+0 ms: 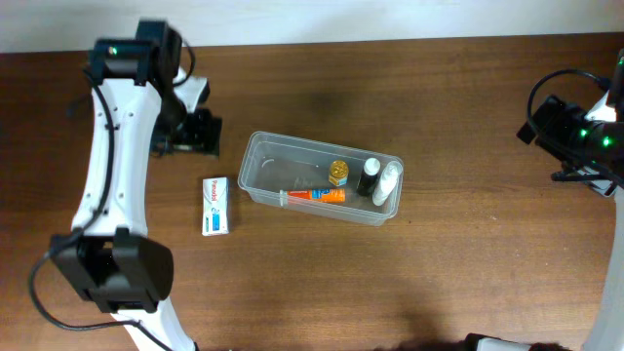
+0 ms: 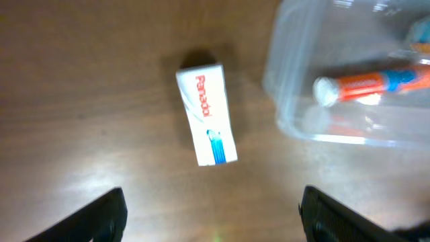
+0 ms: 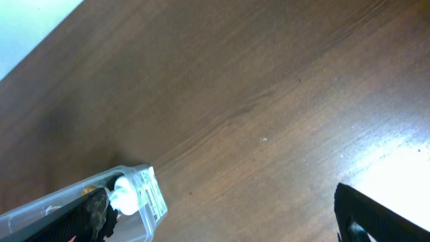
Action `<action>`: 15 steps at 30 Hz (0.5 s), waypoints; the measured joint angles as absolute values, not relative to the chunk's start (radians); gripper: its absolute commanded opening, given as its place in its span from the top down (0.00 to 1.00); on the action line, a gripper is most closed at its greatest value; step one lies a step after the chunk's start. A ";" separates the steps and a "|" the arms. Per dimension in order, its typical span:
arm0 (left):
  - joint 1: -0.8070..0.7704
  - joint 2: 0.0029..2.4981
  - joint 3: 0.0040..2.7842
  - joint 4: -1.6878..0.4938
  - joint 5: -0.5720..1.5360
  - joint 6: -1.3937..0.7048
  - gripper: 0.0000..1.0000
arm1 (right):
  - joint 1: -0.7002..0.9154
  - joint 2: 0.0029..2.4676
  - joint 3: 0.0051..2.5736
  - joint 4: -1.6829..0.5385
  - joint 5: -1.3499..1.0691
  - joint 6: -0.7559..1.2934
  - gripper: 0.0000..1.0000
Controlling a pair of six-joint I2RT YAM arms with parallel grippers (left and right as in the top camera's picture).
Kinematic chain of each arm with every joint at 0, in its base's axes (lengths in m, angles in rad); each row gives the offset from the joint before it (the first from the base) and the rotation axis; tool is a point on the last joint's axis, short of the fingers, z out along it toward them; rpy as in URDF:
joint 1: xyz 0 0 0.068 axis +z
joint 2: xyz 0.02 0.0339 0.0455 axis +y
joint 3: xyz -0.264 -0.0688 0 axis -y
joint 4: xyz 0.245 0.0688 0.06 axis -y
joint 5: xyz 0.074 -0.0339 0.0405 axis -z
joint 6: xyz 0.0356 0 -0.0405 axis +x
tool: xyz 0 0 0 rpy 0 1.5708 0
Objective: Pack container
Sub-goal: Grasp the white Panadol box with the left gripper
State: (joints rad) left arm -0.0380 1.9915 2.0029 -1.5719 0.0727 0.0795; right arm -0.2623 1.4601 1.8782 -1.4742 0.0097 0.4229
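The clear plastic container [image 1: 259,156] stands mid-table. In it lie an orange tube [image 1: 317,195], a small yellow-capped bottle [image 1: 338,173], a black bottle [image 1: 369,177] and a white bottle [image 1: 387,182]. A white Panadol box [image 1: 215,206] lies flat on the table just left of the container. My left gripper [image 1: 205,134] hovers behind the box, open and empty. Its wrist view shows the box [image 2: 206,114] ahead of the open fingers [image 2: 211,222] and the container's corner [image 2: 289,101] holding the tube [image 2: 369,82]. My right gripper [image 1: 546,122] is far right, open and empty.
The table is dark brown wood [image 1: 468,273]. The right wrist view shows the container's end [image 3: 144,195] with the white bottle's cap [image 3: 123,195], far from the right gripper [image 3: 222,228]. The table's back edge [image 1: 390,39] meets a white wall.
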 measured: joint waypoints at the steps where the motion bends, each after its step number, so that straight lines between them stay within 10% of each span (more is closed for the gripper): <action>1: -0.029 1.992 1.934 -1.529 0.078 0.075 0.17 | -0.262 1.460 1.878 -1.474 0.010 0.422 0.02; 15: 0.022 1.992 1.375 -1.066 0.124 0.040 0.17 | -0.262 1.460 1.878 -1.474 0.010 0.422 0.02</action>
State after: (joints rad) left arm 0.0216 1.9923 1.3750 -1.0660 0.1238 0.0399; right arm -0.2623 1.4601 1.8782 -1.4742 0.0097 0.4225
